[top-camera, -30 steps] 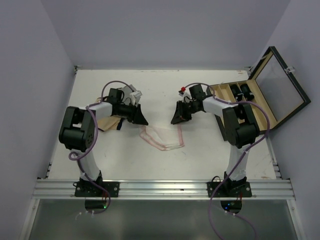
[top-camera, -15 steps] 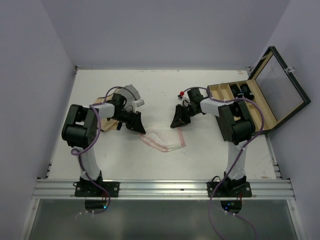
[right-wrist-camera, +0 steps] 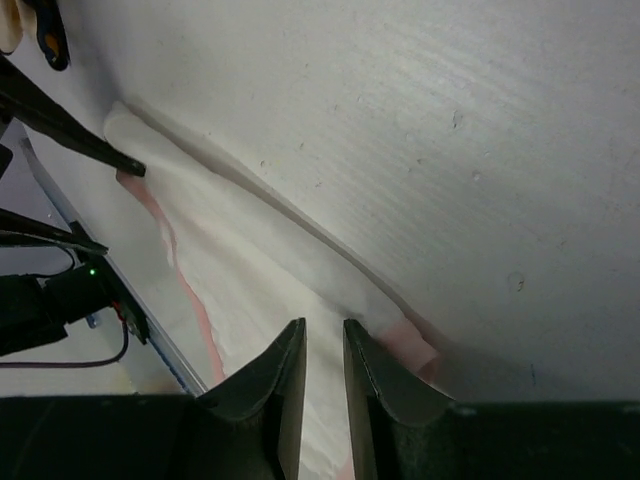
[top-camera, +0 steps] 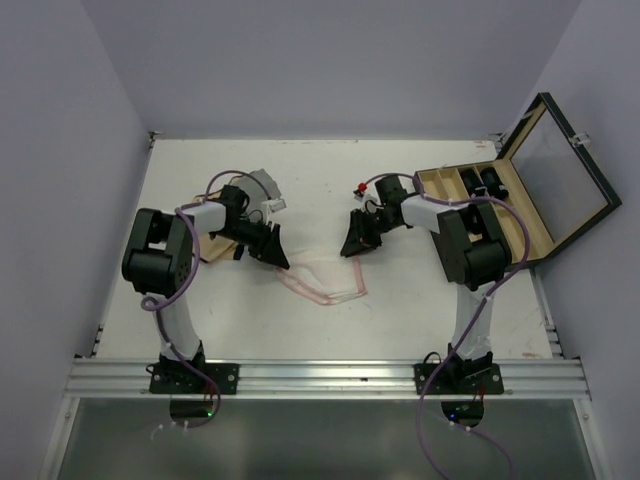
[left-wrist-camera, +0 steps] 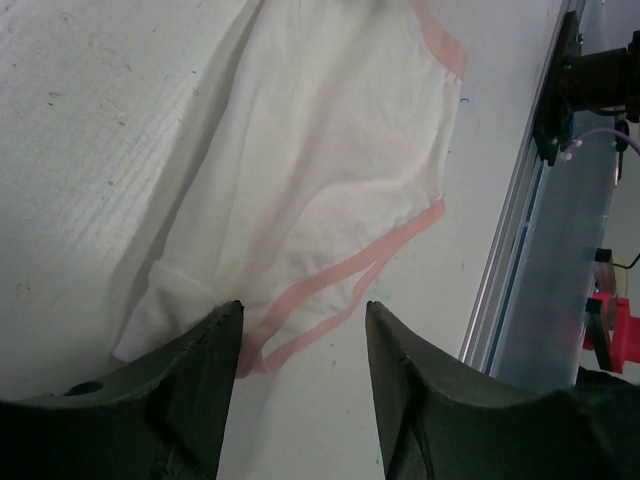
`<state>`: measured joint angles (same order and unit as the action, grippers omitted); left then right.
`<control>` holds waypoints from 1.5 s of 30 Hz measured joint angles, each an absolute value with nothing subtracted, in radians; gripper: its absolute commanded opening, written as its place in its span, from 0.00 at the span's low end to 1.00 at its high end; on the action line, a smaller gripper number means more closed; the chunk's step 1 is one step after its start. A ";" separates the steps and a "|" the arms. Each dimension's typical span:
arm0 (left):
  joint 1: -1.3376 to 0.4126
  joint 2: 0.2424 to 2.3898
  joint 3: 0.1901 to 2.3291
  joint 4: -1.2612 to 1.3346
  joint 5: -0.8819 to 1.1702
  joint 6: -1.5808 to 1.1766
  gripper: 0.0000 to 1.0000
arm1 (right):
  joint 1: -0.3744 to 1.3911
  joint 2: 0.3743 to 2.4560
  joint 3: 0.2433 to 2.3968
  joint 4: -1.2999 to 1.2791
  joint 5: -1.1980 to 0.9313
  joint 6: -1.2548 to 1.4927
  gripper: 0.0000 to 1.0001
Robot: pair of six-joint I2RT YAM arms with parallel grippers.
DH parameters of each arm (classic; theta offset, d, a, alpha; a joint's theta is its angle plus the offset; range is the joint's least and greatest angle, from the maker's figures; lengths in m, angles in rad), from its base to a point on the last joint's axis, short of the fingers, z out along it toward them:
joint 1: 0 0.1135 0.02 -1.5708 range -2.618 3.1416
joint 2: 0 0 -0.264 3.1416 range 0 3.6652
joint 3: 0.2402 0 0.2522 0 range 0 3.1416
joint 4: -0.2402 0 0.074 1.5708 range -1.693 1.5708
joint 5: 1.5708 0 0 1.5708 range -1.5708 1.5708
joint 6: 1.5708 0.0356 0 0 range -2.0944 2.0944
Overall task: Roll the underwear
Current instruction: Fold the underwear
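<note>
Open wooden case (top-camera: 562,172), tan cloth (top-camera: 217,245)

White table (top-camera: 330,170), kinda scuffed and speckled up close. The underwear (top-camera: 325,280) lies spread out near the middle, white with pink trim. There's a tan cloth (top-camera: 213,247) on the left and an open wooden case (top-camera: 525,215) on the right.

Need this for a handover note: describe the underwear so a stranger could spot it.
On the white table, look between the left gripper and the right gripper. The underwear lies there: thin white fabric edged in pink, unlike the tan cloth by the left arm.
</note>
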<state>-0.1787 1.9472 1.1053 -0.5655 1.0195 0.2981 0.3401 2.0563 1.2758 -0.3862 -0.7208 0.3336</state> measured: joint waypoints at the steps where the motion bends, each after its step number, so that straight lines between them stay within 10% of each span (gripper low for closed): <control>1: -0.178 1.934 1.107 -0.579 1.017 0.313 0.58 | 0.340 2.052 1.277 -0.396 -0.731 0.325 0.28; 45: -0.216 1.826 1.249 -0.635 0.972 0.409 0.55 | 0.410 1.789 1.201 -0.458 -0.881 0.221 0.30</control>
<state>-0.2157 1.8259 1.2488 -0.6350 0.9722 0.4091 0.4095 1.7885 1.2007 -0.4583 -0.8814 0.2214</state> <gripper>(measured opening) 0.551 0.303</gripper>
